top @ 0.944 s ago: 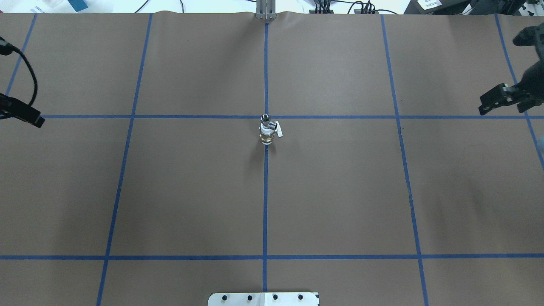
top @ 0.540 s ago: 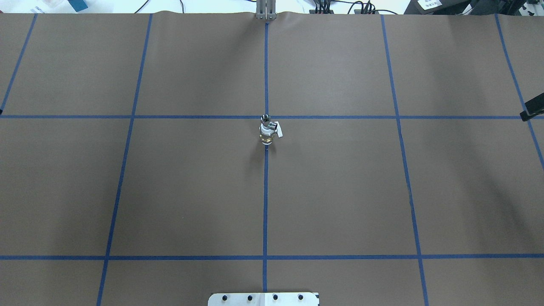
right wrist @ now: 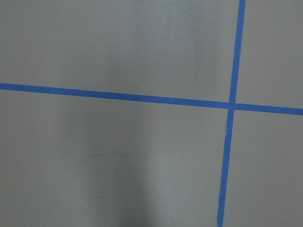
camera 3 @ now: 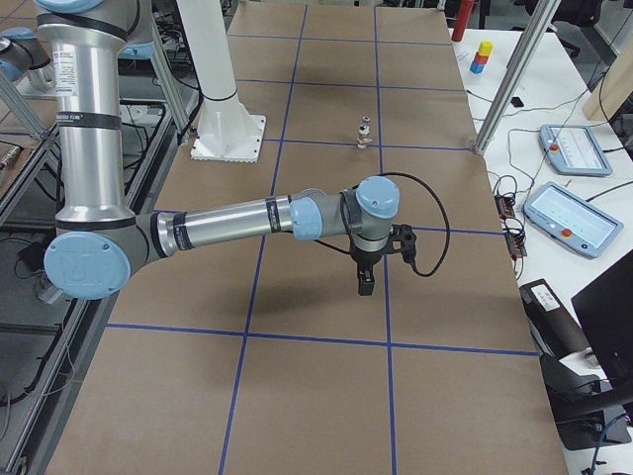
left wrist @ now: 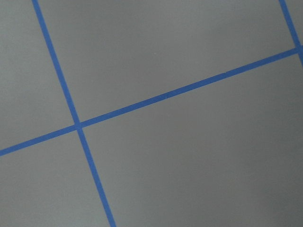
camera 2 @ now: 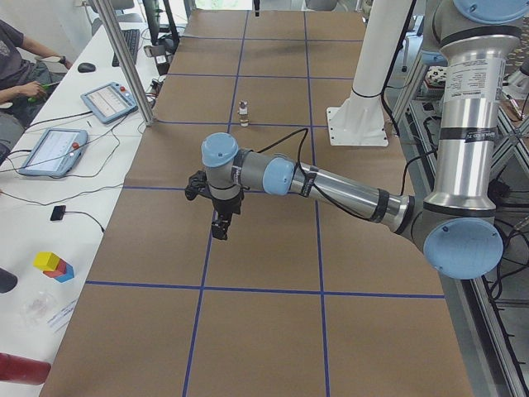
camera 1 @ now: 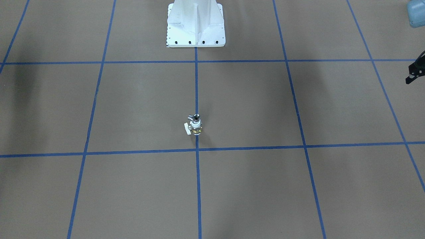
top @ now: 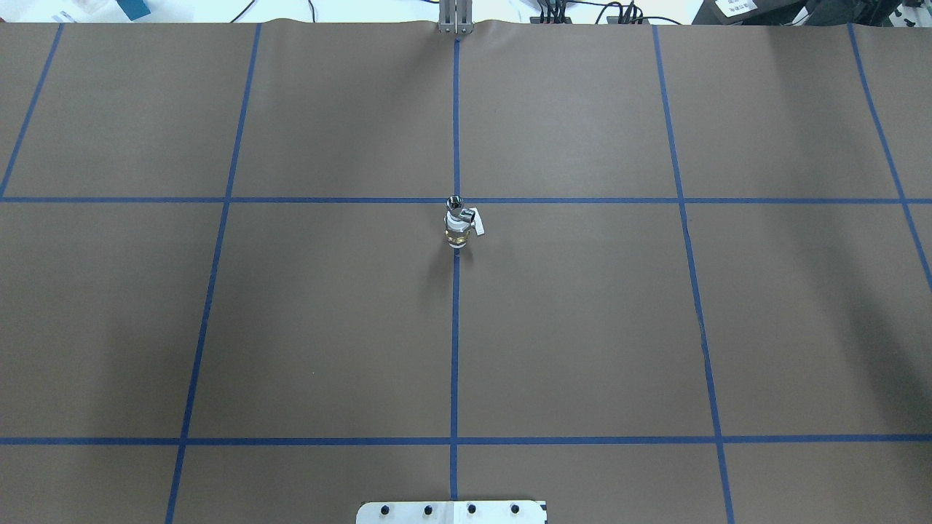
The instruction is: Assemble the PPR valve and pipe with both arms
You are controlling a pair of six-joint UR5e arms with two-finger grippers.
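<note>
The PPR valve (top: 458, 231) stands upright at the table's middle on the blue centre line, its white handle (top: 477, 223) to one side. The silver pipe fitting (top: 456, 204) sits on its top end. Both also show in the front-facing view: valve (camera 1: 196, 127), fitting (camera 1: 196, 117). My left gripper (camera 2: 220, 231) hangs over the table's left end, far from the valve; a black part of it shows at the front-facing view's right edge (camera 1: 412, 71). My right gripper (camera 3: 364, 285) hangs over the right end. Both are open. Both wrist views show only bare paper and tape.
The white pedestal (camera 1: 196, 30) is bolted at the robot's side of the table. A metal post (top: 455, 18) stands at the far edge. Tablets (camera 2: 107, 101) and cables lie on the operators' bench, where a person sits. Blue tape lines grid the brown paper.
Both grippers have moved outward and left the overhead view, the left to the left, the right to the right. The valve and fitting have not moved.
</note>
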